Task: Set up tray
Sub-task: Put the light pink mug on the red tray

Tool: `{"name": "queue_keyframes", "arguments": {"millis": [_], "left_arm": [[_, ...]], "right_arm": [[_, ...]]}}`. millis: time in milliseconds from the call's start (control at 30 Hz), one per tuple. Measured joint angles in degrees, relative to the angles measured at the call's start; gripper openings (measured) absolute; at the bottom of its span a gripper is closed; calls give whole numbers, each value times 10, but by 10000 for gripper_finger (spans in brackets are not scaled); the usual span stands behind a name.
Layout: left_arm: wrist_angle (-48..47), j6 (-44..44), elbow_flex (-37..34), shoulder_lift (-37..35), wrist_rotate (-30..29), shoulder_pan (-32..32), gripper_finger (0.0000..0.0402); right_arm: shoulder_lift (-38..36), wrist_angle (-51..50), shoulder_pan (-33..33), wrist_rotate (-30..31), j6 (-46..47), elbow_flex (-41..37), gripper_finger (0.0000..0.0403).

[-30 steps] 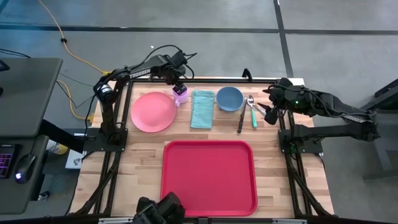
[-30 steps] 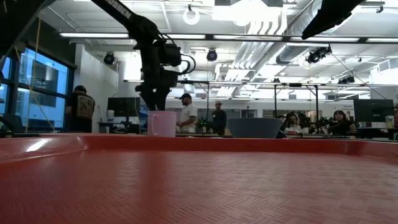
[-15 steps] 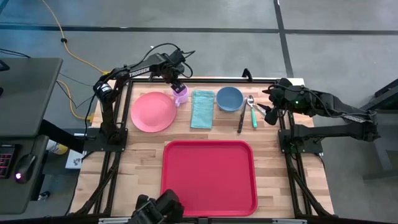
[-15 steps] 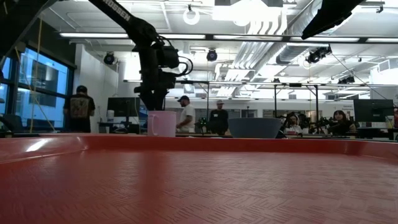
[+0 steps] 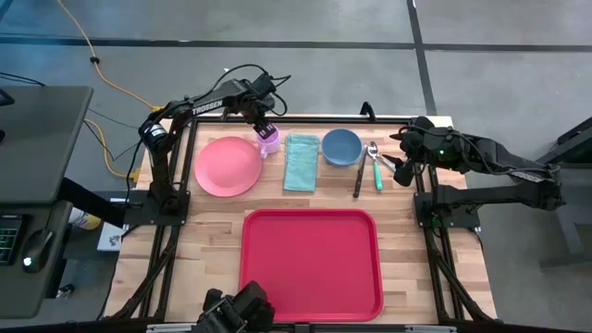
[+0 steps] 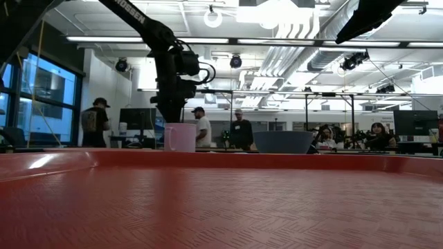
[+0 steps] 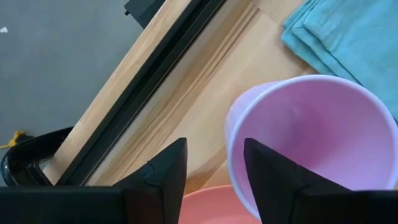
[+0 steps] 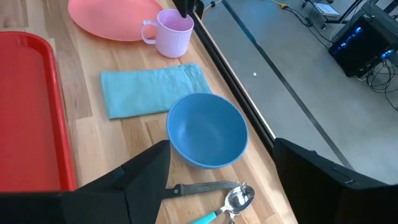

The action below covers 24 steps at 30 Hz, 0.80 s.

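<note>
The left arm reaches along the bench's far edge, its wrist bent down so the left gripper [image 5: 265, 130] hangs over the small pale pink plastic mug [image 5: 269, 141]. In the left wrist view its two dark fingers [image 7: 163, 171] straddle the mug's rim [image 7: 298, 140], one inside the cup and one outside, the jaws part-way open and not clearly pressing the wall, so nothing is visibly held. The mug stands upright between the round pink plate [image 5: 228, 166] and the folded teal cloth [image 5: 301, 161], just beside both.

The right arm waits at the bench's right edge, its right gripper [image 5: 403, 167] spread wide and empty, near the black-handled utensil [image 5: 359, 176] and the teal-handled spoon [image 5: 375, 166]. The round blue bowl [image 8: 206, 130] sits between the cloth and the cutlery.

The large bright red rectangular plastic tray [image 5: 311, 264] lies flat against the bench's near edge, holding nothing, well apart from the left gripper and nearer the bench's middle than the row of dishes along the far edge
</note>
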Motion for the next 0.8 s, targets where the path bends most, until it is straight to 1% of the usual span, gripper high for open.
{"name": "queue_keyframes", "arguments": {"millis": [200,333,400,467,533,600,667,700,767,800], "left_arm": [[0,19,0,47,22,0,195],[7,33,0,65,12,0,193],[13,35,0,66,11,0,183],[20,45,0,65,13,0,163],[16,53,0,65,13,0,131],[9,64,0,65,18,0,88],[7,84,0,65,33,0,36],[6,95,0,63,43,0,25],[7,115,1,63,59,0,26],[7,121,1,63,76,0,26]], "right_arm": [[0,-7,0,0,0,0,266],[0,-13,0,-1,2,0,266],[0,-17,0,0,2,0,266],[0,-19,0,0,2,0,266],[0,-19,0,0,2,0,266],[0,-20,0,0,2,0,266],[0,-20,0,0,2,0,266],[0,-20,0,0,2,0,266],[0,-20,0,0,4,0,266],[0,-20,0,0,5,0,266]]}}
